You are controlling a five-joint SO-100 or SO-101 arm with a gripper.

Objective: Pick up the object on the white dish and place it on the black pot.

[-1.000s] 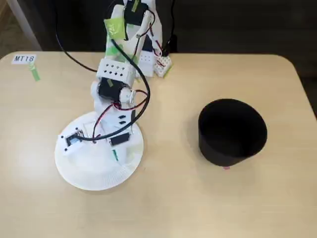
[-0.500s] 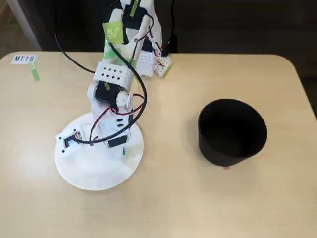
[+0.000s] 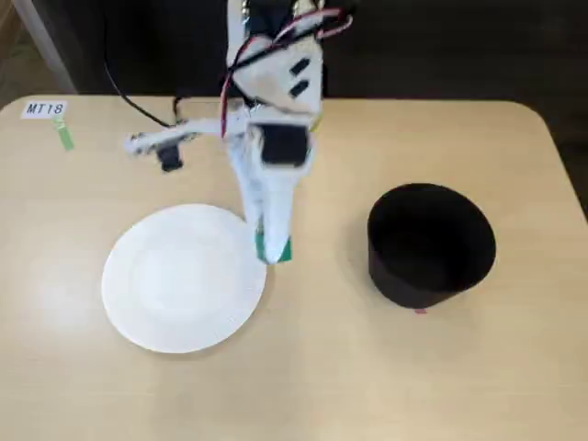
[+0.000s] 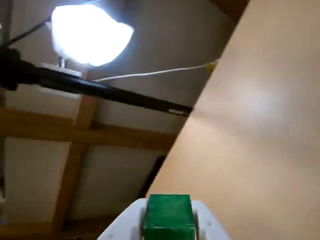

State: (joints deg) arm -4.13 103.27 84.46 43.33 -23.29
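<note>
I see the green block clamped between the white fingers of the gripper; in the wrist view it fills the gap at the bottom edge, with a finger pressed to each side. In the fixed view the block shows as a green patch at the tip of the gripper, over the right rim of the white dish. I cannot tell from that view whether it is lifted clear of the rim or touching it.

The arm reaches from the far edge of the table toward me, its white links stacked almost in line, the gripper pointing down and forward. Red and black wires loop over the upper joint.

The dish itself is bare. The black pot stands well apart to the right in the fixed view, upright, its mouth open. A small label with a green tab sits at the far left corner.

The wrist view looks along the tabletop, tilted, with a bright lamp and a dark bar beyond the edge.
</note>
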